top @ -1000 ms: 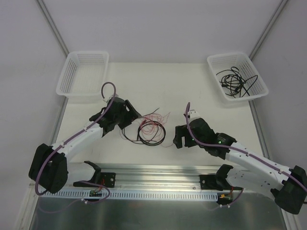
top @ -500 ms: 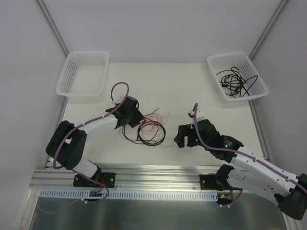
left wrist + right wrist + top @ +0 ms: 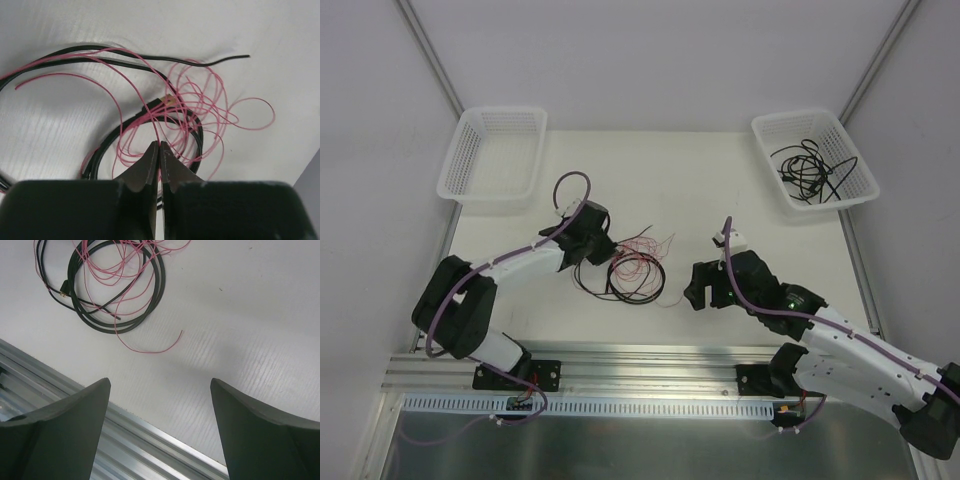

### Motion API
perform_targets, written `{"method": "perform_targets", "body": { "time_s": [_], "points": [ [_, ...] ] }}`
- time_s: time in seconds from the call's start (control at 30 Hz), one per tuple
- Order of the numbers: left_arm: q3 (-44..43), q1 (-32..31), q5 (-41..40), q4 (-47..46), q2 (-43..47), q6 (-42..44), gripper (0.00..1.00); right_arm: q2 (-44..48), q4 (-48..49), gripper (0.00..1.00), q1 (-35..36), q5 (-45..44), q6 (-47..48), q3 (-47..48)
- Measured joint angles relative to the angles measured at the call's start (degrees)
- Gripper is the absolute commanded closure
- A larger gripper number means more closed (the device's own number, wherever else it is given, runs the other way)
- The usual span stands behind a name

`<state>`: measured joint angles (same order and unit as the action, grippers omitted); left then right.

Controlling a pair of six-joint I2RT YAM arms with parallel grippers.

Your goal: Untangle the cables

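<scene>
The tangle (image 3: 632,268) lies on the tabletop (image 3: 720,190) between the 2 arms, near the front edge. It is a black cord (image 3: 161,282) coiled in loops, with a thin pink wire (image 3: 147,352) threaded loosely through and over it. The left fingers (image 3: 147,167) are pressed together at the tangle's left side. 1 pink strand runs straight into their tips, so they look to be pinching it. The right fingers (image 3: 60,430) hang spread wide just right of the tangle, holding nothing. More black cords (image 3: 810,168) sit in the far right basket (image 3: 765,135). I judge the step to be parting pink from black. Next, the strand wants drawing away slowly while the coil is pinned, or the whole lot may drag along.
</scene>
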<state>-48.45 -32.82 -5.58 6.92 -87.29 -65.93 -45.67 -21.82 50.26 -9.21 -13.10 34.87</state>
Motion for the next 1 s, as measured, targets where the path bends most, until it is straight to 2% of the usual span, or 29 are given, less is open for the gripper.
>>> {"method": "perform_targets", "body": {
  "time_s": [0.1, 0.2, 0.43, 0.6, 0.77, 1.0],
  "points": [
    [-0.4, -0.6, 0.2, 2.1, 5.3, 3.8, 1.00, -0.5, 0.2, 0.14, 0.0, 0.0, -0.2, 0.0],
    [-5.8, -1.0, 1.0, 6.6, 9.5, 9.3, 1.00, -1.4, 0.4, 0.14, 0.0, 0.1, -0.5, 0.0],
    [-28.6, -1.0, 8.9, 16.5, 14.2, 22.0, 1.00, -1.7, 1.1, 0.15, 0.0, 0.0, -1.0, 0.0],
    [-47.0, -1.0, 15.3, 22.1, 14.4, 28.1, 1.00, -1.7, 2.5, 0.15, 0.0, 0.1, -1.1, 0.0],
    [-60.8, -1.0, 20.1, 24.6, 14.6, 31.3, 1.00, -1.5, 4.5, 0.15, 0.2, 1.3, -0.9, 0.0],
    [-72.8, -1.0, 22.1, 26.5, 13.7, 32.1, 1.00, -3.0, 11.0, 0.15, 0.3, 6.2, 2.3, 1.1]
  ]
}}
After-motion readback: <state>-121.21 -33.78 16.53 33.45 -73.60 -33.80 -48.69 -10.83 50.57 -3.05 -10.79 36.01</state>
